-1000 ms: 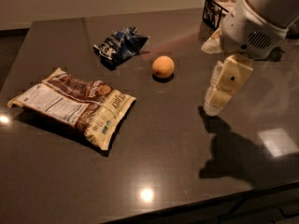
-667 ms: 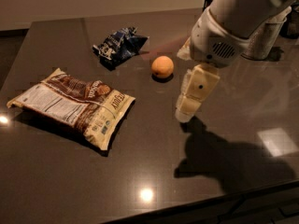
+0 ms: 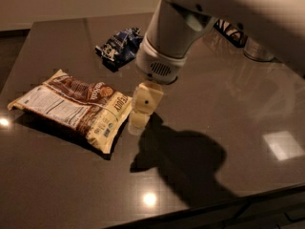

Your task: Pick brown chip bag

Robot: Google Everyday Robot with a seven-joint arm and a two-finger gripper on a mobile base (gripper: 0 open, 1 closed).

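The brown chip bag lies flat on the dark table at the left, its white nutrition label toward the left and its brown print toward the back. My gripper hangs from the white arm just right of the bag's right edge, well above the table. It holds nothing that I can see.
A smaller dark blue and white snack bag lies behind the gripper at the back. A dark patterned object and a grey round object sit at the back right, partly hidden by the arm. The table's front edge runs along the bottom.
The arm and gripper have moved left across the table from the right side to the brown chip bag's right edge. The orange ball is now hidden behind the arm.
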